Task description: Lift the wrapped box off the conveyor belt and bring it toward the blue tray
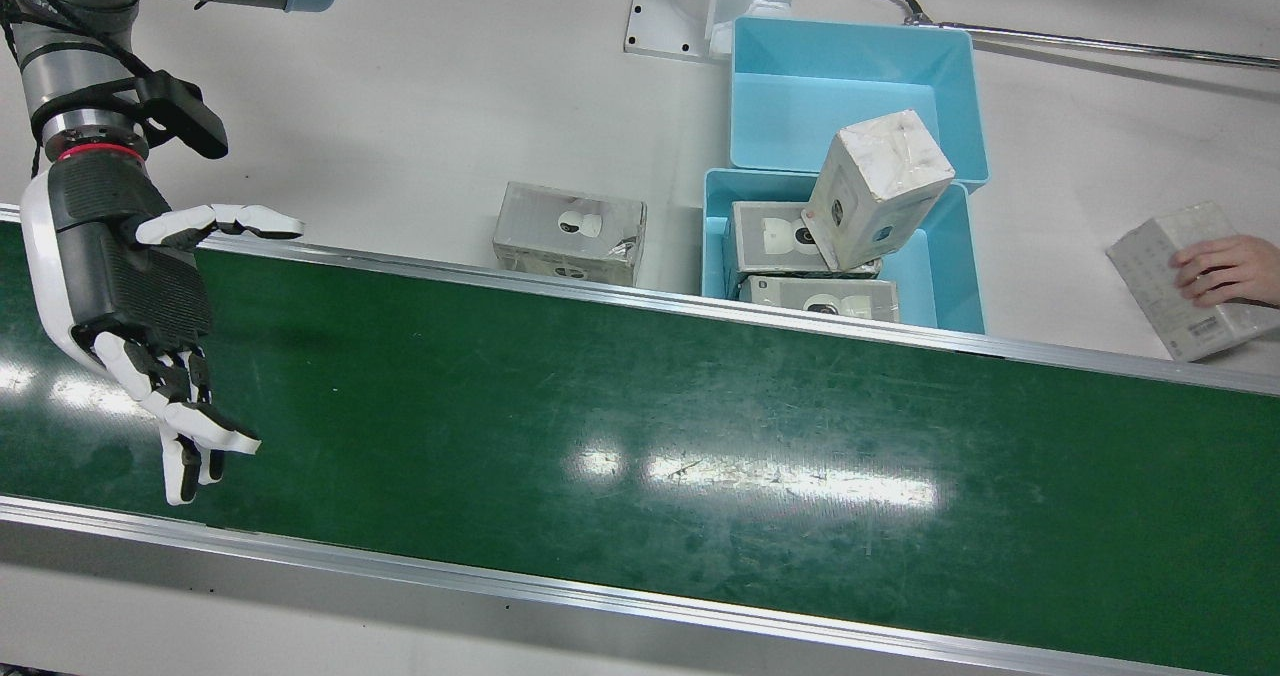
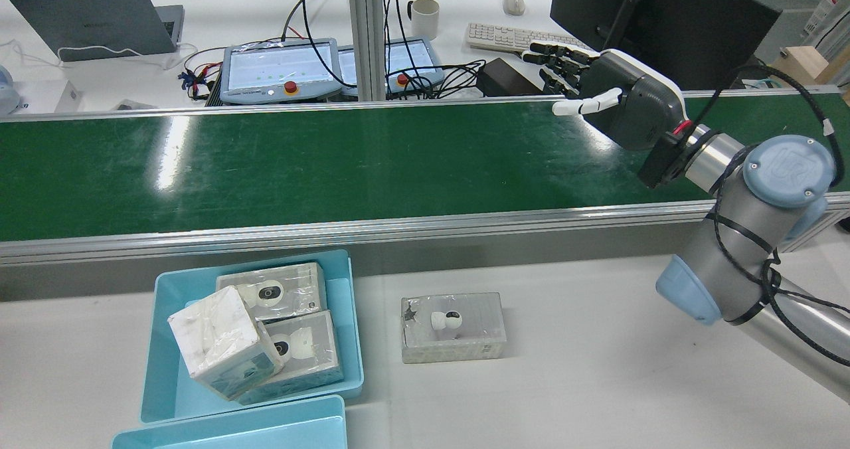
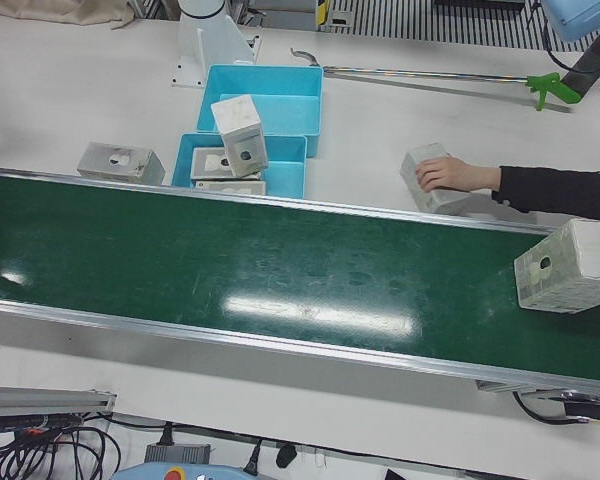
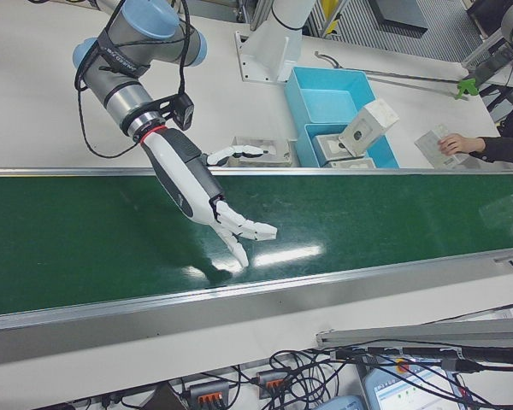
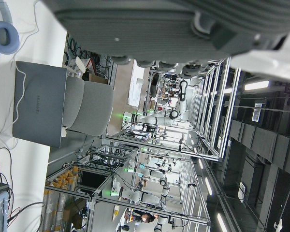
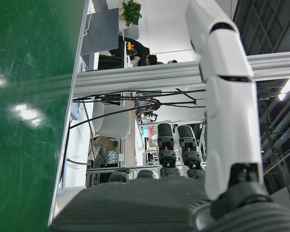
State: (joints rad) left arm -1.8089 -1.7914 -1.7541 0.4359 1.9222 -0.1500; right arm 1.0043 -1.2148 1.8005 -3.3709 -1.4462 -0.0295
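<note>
The right hand (image 1: 130,306), fingers apart and empty, is waiting over the green conveyor belt (image 1: 640,426); it is best advised to stay spread until the white plastic-wrapped box (image 3: 570,266), far along that belt, is arriving squarely between its fingers.

R arm (image 4: 137,81) reaches fwd from the pedestal side, wrist about level. R hand (image 1: 125,286) is extended, palm side-on, holding nothing; fingers (image 1: 195,436) spread and nearly straight, thumb (image 1: 225,222) stuck out well apart from them. Same pose in rear view: R hand (image 2: 614,97) raised, fingers (image 2: 558,60) pointing away from the robot. L hand (image 5: 183,21) shows only in its own cam as a palm edge at the top; finger state cannot be read. L arm not seen in other views.
</note>
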